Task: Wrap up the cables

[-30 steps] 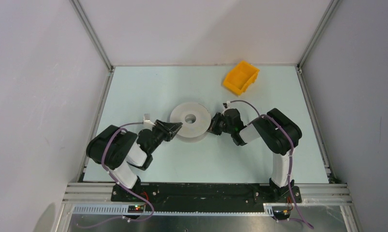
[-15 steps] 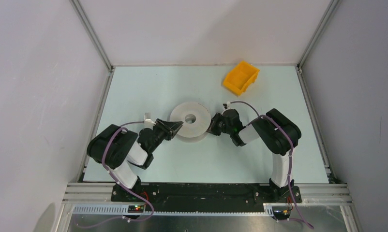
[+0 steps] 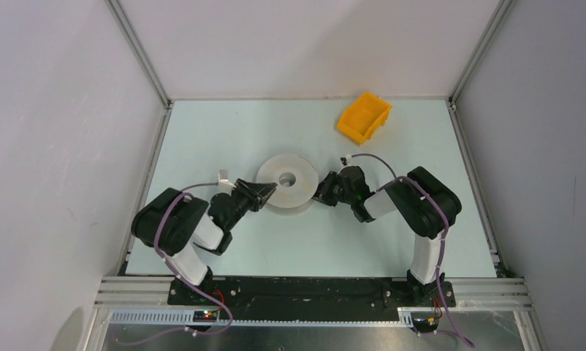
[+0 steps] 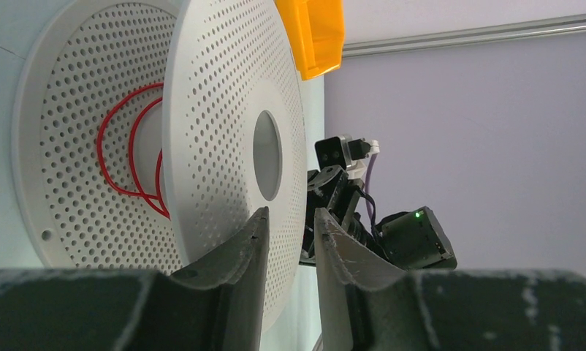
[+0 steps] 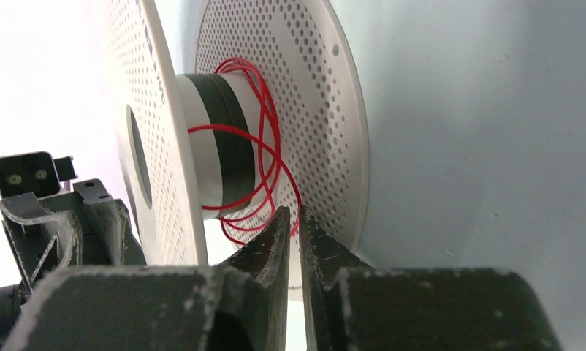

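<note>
Nearest, the left gripper [image 4: 290,219] pinches the rim of the reel's [image 4: 224,110] upper flange, steadying it from the left. Opposite, the right gripper [image 5: 296,216] reaches into the gap between the two flanges. Its jaws stand only a slit apart, with a strand of the cable [image 5: 267,172] passing right at the tips; whether that strand is pinched I cannot tell.

The thin red wire sits wholly between the flanges, round the hub [image 5: 228,146]. It makes a few turns, but they sag in loose, crossing loops rather than lying tight against the core. I judge the wrapping mostly gathered and not yet snug; the slack is left to draw in, and no free end shows.

Room is tight inside that gap, where perforated flanges hem in the right fingers above and below. Outside, the table [image 3: 224,131] lies bare all round the reel. Farther back, the yellow bin [image 3: 364,115] stands well apart near the rear right corner, close to the enclosure's back wall.
</note>
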Robot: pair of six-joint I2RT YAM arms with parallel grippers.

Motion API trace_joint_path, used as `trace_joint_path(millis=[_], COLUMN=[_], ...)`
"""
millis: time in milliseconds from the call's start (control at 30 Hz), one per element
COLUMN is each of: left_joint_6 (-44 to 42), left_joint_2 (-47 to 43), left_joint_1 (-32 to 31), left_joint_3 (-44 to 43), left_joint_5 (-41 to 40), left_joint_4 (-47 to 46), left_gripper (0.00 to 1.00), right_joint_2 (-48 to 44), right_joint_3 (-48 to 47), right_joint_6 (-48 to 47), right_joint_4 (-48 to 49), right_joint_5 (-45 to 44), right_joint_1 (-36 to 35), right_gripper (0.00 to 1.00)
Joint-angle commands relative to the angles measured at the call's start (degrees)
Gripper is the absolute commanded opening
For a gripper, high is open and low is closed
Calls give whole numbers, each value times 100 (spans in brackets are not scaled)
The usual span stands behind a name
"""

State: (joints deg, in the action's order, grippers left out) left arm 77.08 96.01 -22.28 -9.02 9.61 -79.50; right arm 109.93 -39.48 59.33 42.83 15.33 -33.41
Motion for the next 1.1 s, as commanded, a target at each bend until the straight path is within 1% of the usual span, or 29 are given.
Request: trace_joint_path(millis=[0,133,433,533,633,767,833,867,900,933,967,1000,1033,1067], left_joint_6=[-128,-181,-232,-333,-493,-843,-1179,-1297,-1636,-1837,-2305,-2550,-3059,-3291], left_joint_2=[-136,-249,-492,-737,-1068,-1817,-2298,-2697,-2897,-3398,-3669,-4183,-4724,-4996], left_joint_1=[-45,-40,-44,-40,-39,-39,-48,-44,-40,-49,-57,-92,-110,-140], left_joint_3=[-52,-13,-8,15,26,-13,-74,-109,-245,-344,-601,-733,-1034,-1323], left_joint_5=[-107,-178,-238,-274,-375,-633,-757,-784,-802,-802,-822,-889,-911,-1093], left_joint_4=[-66,-72,-35,93,412,1318,1862,2333,2584,3258,3631,4447,4872,5603], left_gripper=[33,33,35,35,35,36,37,37,38,39,40,40,41,42], right_joint_2=[-459,-707,-1403,-1673,-2187,-3048,-3528,-3882,-4058,-4460,-4668,-5123,-5333,-5788], right_joint_3=[189,325,570,696,893,983,986,982,976,951,934,910,891,848], right_joint_6=[-334,-448,-794,-960,-1322,-1961,-2345,-2650,-2806,-3099,-3242,-3505,-3647,-3883], right_joint_4=[-166,-230,-570,-758,-1083,-1856,-2258,-2480,-2608,-2933,-3273,-3453,-3814,-3978], right_joint_5=[-131,-91,-101,-59,-207,-383,-365,-329,-254,-239,-256,-284,-371,-515], right_joint_1=[93,191,304,390,480,637,684,689,689,684,664,644,590,559], right_gripper=[15,16,16,16,16,16,18,19,20,22,25,31,35,41])
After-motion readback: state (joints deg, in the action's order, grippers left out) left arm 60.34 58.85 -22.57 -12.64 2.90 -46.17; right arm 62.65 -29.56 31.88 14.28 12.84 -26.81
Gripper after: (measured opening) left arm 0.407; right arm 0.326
